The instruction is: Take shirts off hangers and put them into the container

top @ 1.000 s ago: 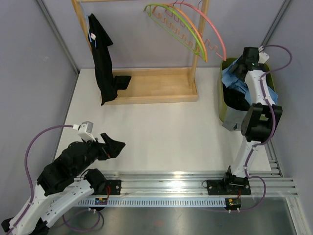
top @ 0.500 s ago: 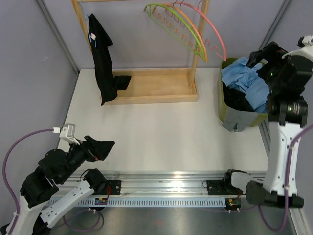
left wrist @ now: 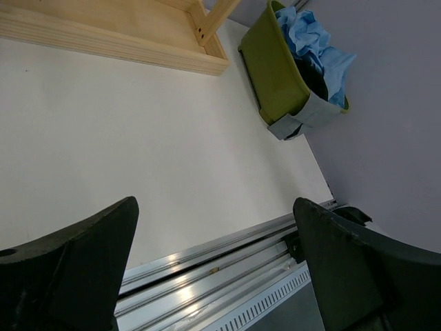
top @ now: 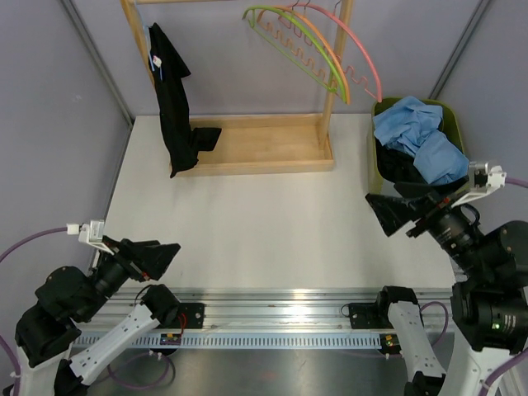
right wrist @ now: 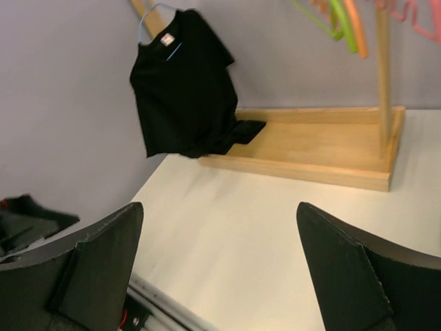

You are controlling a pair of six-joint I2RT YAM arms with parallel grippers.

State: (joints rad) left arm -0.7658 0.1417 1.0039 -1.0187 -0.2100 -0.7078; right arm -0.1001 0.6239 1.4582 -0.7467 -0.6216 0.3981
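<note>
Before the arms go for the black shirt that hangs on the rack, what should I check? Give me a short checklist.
1. Left gripper open, empty: ok.
2. Right gripper open, empty: ok.
3. Black shirt hanging on the rack, unobstructed: ok.
4. Room left in the container: cannot tell; the light blue shirt heaps above its rim.
5. Everything inside the container: ok.

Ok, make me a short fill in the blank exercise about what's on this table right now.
1. The hanging shirt on the wooden rack is ____.
2. The crumpled shirt atop the container is light ____.
3. The bare hangers are pink, orange and ____.
4. The left claw and right claw are both ____.
Missing words: black; blue; green; open.
</note>
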